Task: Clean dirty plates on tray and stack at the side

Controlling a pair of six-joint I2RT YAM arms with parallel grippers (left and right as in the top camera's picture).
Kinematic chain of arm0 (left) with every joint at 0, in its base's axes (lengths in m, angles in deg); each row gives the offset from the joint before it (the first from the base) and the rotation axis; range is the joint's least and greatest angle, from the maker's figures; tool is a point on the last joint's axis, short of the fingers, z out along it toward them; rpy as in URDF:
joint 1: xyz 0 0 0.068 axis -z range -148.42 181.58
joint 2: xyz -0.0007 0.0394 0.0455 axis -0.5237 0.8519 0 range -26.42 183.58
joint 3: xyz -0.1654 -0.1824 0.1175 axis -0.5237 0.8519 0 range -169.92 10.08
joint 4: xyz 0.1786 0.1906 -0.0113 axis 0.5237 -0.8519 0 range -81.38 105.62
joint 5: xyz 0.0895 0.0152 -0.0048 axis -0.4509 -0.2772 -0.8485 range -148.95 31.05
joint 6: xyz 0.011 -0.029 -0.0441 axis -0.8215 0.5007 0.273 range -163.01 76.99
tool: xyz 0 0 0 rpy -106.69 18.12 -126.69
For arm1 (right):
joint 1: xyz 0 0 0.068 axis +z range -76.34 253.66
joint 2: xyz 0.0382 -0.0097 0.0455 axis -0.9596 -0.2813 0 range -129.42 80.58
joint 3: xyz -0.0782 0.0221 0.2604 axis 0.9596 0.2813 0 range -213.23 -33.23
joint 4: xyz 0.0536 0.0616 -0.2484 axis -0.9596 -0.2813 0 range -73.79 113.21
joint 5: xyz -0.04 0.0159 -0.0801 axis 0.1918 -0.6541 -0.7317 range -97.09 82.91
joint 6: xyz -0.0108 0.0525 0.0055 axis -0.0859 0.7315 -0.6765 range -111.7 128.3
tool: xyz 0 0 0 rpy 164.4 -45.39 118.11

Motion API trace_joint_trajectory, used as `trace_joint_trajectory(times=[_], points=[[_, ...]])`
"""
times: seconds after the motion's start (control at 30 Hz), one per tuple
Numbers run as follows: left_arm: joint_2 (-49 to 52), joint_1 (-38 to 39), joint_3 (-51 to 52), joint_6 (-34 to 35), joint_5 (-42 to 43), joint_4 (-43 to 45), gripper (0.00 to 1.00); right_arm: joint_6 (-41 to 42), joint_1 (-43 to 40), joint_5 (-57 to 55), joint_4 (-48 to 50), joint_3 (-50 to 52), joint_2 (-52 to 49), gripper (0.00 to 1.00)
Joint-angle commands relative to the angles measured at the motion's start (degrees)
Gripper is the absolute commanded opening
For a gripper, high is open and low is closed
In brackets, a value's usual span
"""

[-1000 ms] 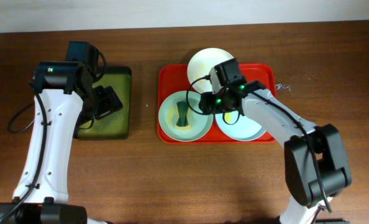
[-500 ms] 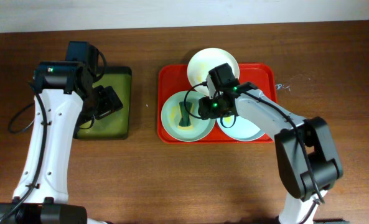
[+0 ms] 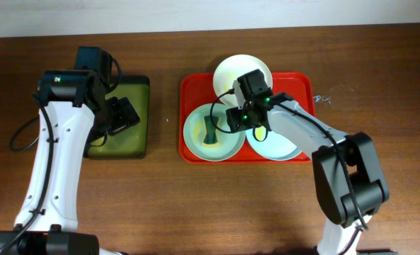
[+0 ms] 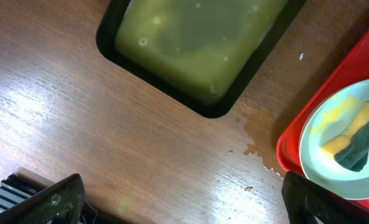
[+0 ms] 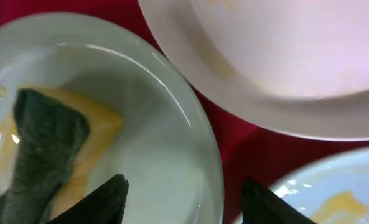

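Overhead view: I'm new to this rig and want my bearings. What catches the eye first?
The bright red rectangular plastic tray at centre, holding three round shallow plates, two pale blue-green and one creamy white. A yellow-and-green sponge lies in the left plate, with the open right gripper over its rim. To the left sits a smaller dark green tray of yellowish liquid.

A bright red tray; one creamy white plate; two pale blue-green plates, yellow-smeared; a yellow-and-dark-green sponge; a dark green tray; a brown wood-grain table.
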Motion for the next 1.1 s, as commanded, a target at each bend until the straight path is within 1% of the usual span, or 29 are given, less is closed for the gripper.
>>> trace_joint_trajectory(times=[0.0, 0.03, 0.1, 0.13, 0.17, 0.2, 0.23, 0.27, 0.3, 0.33, 0.4, 0.47, 0.53, 0.57, 0.7, 0.8, 0.9, 0.93, 0.97, 1.03, 1.07], points=[[0.1, -0.1, -0.1, 0.1, 0.4, 0.2, 0.99, -0.7, 0.3, -0.4, -1.4, -0.9, -1.5, 0.59], [0.1, -0.1, -0.1, 0.1, 0.4, 0.2, 0.99, -0.7, 0.3, -0.2, -2.0, -0.9, -1.5, 0.6], [0.1, -0.1, -0.1, 0.1, 0.4, 0.5, 1.0, -0.4, 0.3, 0.9, -3.6, -0.9, -1.5, 0.56], [0.1, -0.1, -0.1, 0.1, 0.4, 0.6, 0.94, 0.3, 0.3, 0.9, -4.2, -0.9, -1.5, 0.53], [0.1, -0.1, -0.1, 0.1, 0.4, 0.6, 0.71, 0.9, 0.3, 1.0, -4.9, -0.9, -1.5, 0.5], [0.1, -0.1, -0.1, 0.1, 0.9, 0.6, 0.58, 0.9, 0.3, 2.1, -5.8, -0.9, -1.4, 0.48], [0.1, 0.1, -0.1, 0.0, 1.9, 0.9, 0.5, 1.5, 0.3, 3.2, -6.6, -0.9, -1.4, 0.45], [0.1, 0.4, 0.0, -1.1, 3.5, 1.4, 0.47, 3.3, 0.3, 3.3, -7.5, -0.9, -1.5, 0.44], [0.2, 1.1, 0.1, -3.4, 5.9, 2.5, 0.46, 5.0, 0.3, 3.3, -8.4, -0.9, -1.5, 0.38], [0.4, 1.9, 0.3, -6.0, 8.8, 3.8, 0.46, 6.6, 0.3, 3.6, -9.2, -0.9, -1.5, 0.36], [0.9, 4.1, 1.1, -9.0, 13.4, 6.2, 0.48, 9.1, 0.3, 4.0, -10.5, -0.9, -1.5, 0.34], [1.8, 7.2, 3.2, -9.2, 15.3, 9.9, 0.5, 10.4, 0.3, 4.7, -11.5, -0.9, -1.5, 0.33], [2.9, 10.3, 6.2, -8.9, 15.2, 14.8, 0.43, 10.4, 0.3, 6.3, -11.6, -0.9, -1.5, 0.32], [3.6, 11.7, 8.0, -8.9, 15.2, 18.2, 0.42, 10.4, 0.3, 6.8, -11.6, -0.9, -1.5, 0.32], [8.2, 14.4, 14.1, -4.6, 16.1, 30.9, 0.44, 11.0, 0.3, 7.1, -12.4, -0.9, -1.5, 0.27], [13.4, 15.5, 14.3, -4.6, 19.3, 36.7, 0.43, 11.0, 0.3, 7.3, -12.3, -0.9, -1.5, 0.27], [18.0, 16.8, 14.3, -4.7, 21.3, 41.0, 0.45, 11.0, 0.3, 7.3, -12.2, -0.9, -1.5, 0.27], [19.0, 17.1, 14.3, -4.7, 21.8, 41.8, 0.48, 11.0, 0.3, 7.3, -12.1, -0.9, -1.5, 0.27], [20.3, 17.5, 14.3, -5.7, 23.1, 42.8, 0.5, 11.3, 0.3, 7.3, -12.1, -0.9, -1.5, 0.27], [21.9, 18.1, 14.3, -8.5, 26.3, 44.1, 0.51, 11.5, 0.3, 7.7, -12.0, -0.9, -1.5, 0.27], [22.6, 18.5, 14.3, -8.5, 26.6, 44.2, 0.51, 11.5, 0.3, 8.4, -11.6, -0.9, -1.5, 0.27]])
